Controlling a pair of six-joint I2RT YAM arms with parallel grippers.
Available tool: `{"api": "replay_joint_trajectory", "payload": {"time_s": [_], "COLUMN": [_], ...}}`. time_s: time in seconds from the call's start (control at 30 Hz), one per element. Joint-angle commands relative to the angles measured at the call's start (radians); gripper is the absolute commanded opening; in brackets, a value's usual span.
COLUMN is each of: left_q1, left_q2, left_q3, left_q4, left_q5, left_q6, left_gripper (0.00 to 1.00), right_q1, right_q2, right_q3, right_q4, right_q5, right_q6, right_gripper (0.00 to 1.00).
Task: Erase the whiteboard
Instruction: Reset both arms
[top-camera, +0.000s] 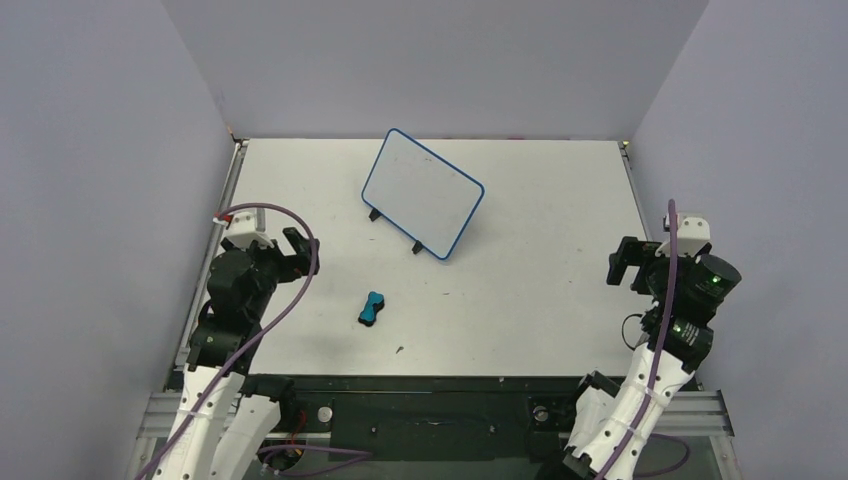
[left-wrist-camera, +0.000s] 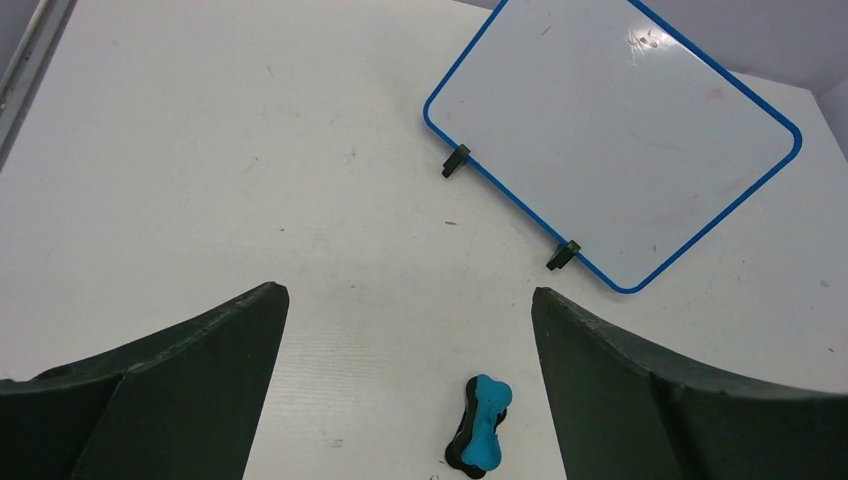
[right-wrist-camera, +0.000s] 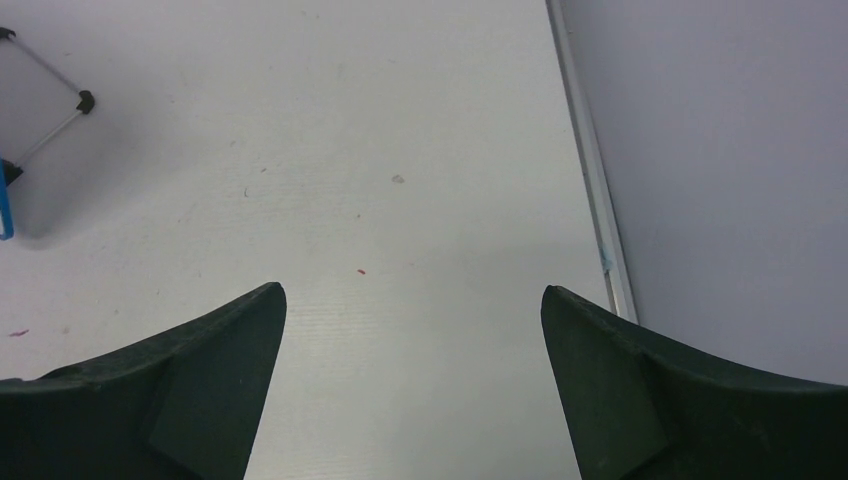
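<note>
The whiteboard (top-camera: 423, 193) stands tilted on its black wire stand near the back middle of the table; its blue-rimmed face (left-wrist-camera: 612, 135) looks white, with only faint pinkish smudges. A small blue-and-black eraser (top-camera: 372, 309) lies flat on the table in front of it, also seen in the left wrist view as the eraser (left-wrist-camera: 481, 424) low between the left fingers. My left gripper (top-camera: 290, 246) hangs open at the table's left side, empty. My right gripper (top-camera: 625, 264) is open at the right side, nothing between its fingers. Only the whiteboard's edge (right-wrist-camera: 6, 205) shows in the right wrist view.
Grey walls close in the table on the left, back and right. A metal rail (right-wrist-camera: 590, 170) runs along the right table edge. Small specks and a red fleck (right-wrist-camera: 361, 271) dot the tabletop.
</note>
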Motion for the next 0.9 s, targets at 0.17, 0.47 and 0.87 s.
{"api": "replay_joint_trajectory", "payload": {"time_s": [0.17, 0.47, 0.87], "left_q1": [0.008, 0.007, 0.006], "left_q2": [-0.021, -0.014, -0.009], "left_q3": [-0.014, -0.025, -0.033], "left_q4": [0.047, 0.039, 0.037], "left_q5": [-0.059, -0.069, -0.056], "left_q6": [0.041, 0.060, 0.070], "left_gripper": [0.90, 0.90, 0.90], "right_q1": [-0.014, -0.013, -0.012], "right_q2": [-0.065, -0.056, -0.015], "right_q3": [-0.090, -0.081, -0.111], "right_q4": [0.178, 0.224, 0.341], "right_q5": [0.203, 0.179, 0.148], "right_q6": [0.244, 0.331, 0.518], "right_gripper": [0.95, 0.95, 0.95]}}
